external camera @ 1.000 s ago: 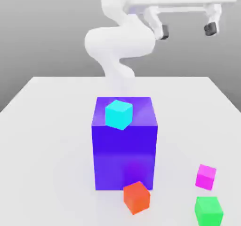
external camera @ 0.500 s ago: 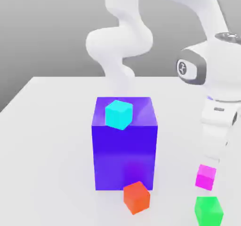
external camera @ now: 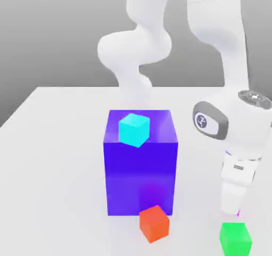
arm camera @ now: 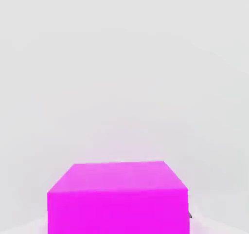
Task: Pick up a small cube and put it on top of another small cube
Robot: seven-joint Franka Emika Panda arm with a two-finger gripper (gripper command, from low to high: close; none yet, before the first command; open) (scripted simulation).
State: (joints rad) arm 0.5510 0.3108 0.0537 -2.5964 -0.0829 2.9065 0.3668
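The gripper (external camera: 231,209) sits low over the small magenta cube (arm camera: 116,199) on the white table (external camera: 53,159). Whether its jaws are apart or together I cannot tell. A cyan cube (external camera: 133,129) rests atop the big blue block (external camera: 141,180).

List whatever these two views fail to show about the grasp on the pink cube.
1. End effector fingers: in the exterior view the arm's wrist covers them, so open or shut cannot be told.
2. Magenta cube: the hand view's edge cuts off its lower part; contact with the fingers cannot be judged.
3. Magenta cube in the exterior view: the arm hides nearly all of it, beside the green cube.
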